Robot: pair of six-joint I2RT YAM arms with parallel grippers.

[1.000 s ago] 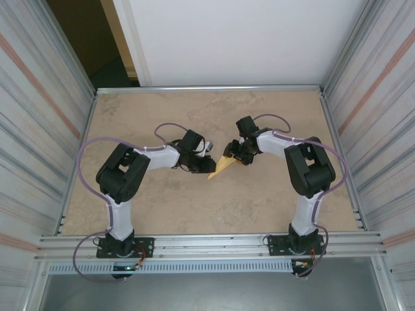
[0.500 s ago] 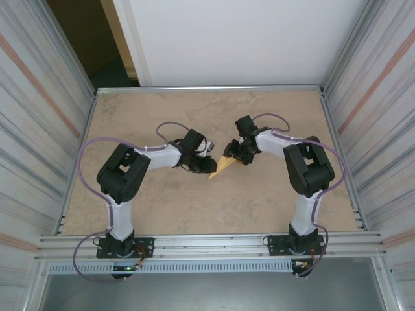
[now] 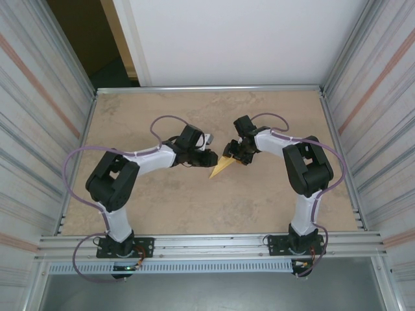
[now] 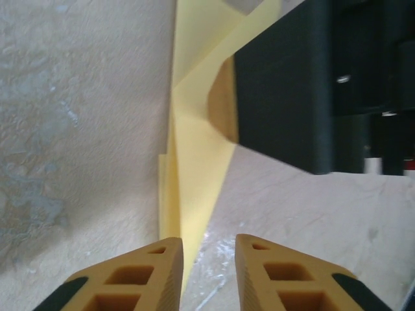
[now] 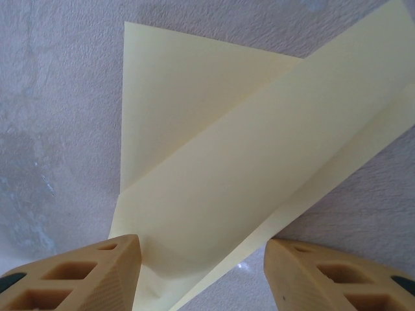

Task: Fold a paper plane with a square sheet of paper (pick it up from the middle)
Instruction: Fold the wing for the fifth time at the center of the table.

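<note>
1. The plane [image 3: 222, 166] lies on the table [image 3: 162, 207] near its middle, between the two claws. From above it is a narrow yellow wedge.
2. Its sharp tip points near and left. Its wide end lies far and right, at the right claw [image 3: 234, 154].
3. The left claw [image 3: 212, 158] sits low over the table just left of the plane, reaching in from the left.
4. In the left wrist view, the left claw [image 4: 209, 249] has its jaws a little apart, and bare table shows through the narrow slot.
5. A thin point of the plane [image 4: 194, 168] runs down to that slot, close by the finger [image 4: 139, 275] on the left of the view. I cannot tell whether they touch. Nothing is pinched in the slot.
6. In the same view, a second paper layer shows along the plane's left edge.
7. Farther off in that view, the tan pad [image 4: 224, 97] of the right claw's black finger lies over the plane's wide part.
8. In the right wrist view, the right claw [image 5: 202, 249] has its jaws well apart, one finger [image 5: 78, 272] on each side of the plane [image 5: 246, 162].
9. The paper fills most of that gap. The finger on the left of the view is at the paper's edge, and the other stands just clear, with table between. The pads are not closed on the paper.
10. In that view the plane shows two overlapped layers: a long flap slants toward the upper right over a triangular layer beneath.
</note>
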